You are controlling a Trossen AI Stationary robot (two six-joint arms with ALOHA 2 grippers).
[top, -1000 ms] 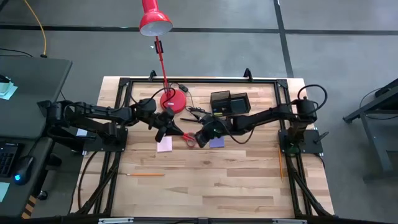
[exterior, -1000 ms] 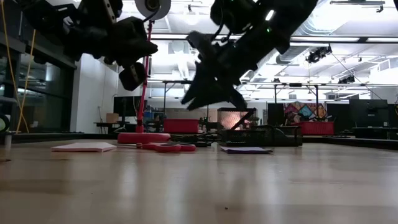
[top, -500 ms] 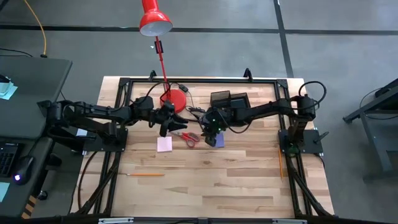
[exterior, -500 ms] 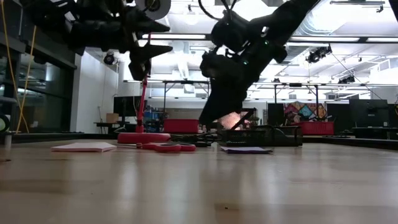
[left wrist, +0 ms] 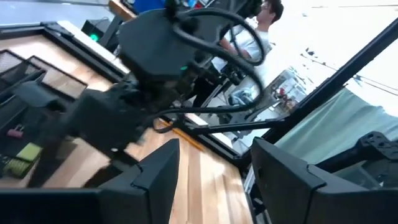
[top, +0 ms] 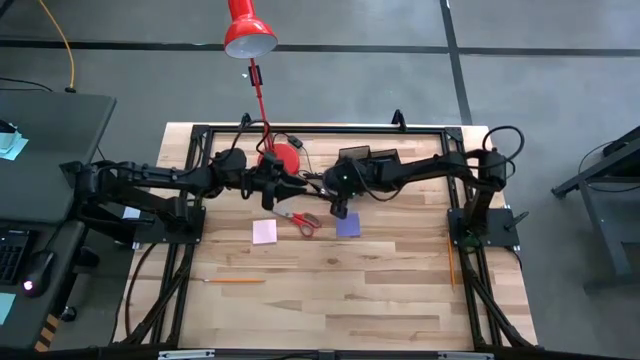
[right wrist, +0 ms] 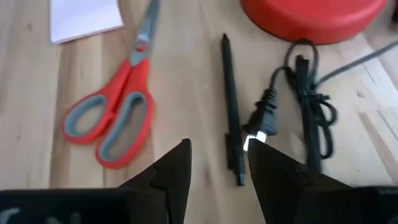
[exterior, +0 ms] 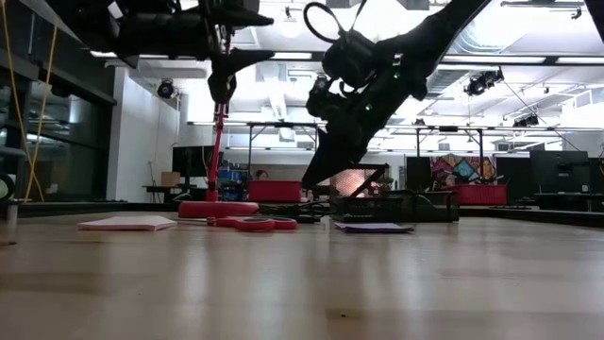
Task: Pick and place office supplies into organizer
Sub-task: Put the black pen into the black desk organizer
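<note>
The office supplies are not yet in the organizer (top: 368,156), which stands near the far edge of the table (top: 400,300), right of the middle, partly under the right arm. The left wrist view does show a small yellowish piece (left wrist: 25,154) by the organizer's mesh wall, but I cannot tell if it lies inside.

The red-handled scissors (top: 300,218) lie about the middle of the table. The pink sticky-note pad (top: 265,231) is just beside them toward the left edge, and the purple pad (top: 348,226) toward the right edge. All three are where they were a second ago. One orange pencil (top: 235,281) lies toward the front left corner and another pencil (top: 451,262) along the right edge. A black pen (right wrist: 231,106) lies between the scissors and the red lamp base (top: 281,158), beside the black cable (right wrist: 305,118).

What changed is the arms. The right gripper (top: 338,207) has gone from above the scissors toward the far edge. It now hangs over the pen, with its fingers parted wider than before and nothing between them. The left gripper (top: 292,187) has left the pink pad and now hovers close to the lamp base, raised off the table. Its fingers were together and now stand wide apart and empty.

I judge that the right arm is preparing to take the pen, so the placing is not yet advanced.
</note>
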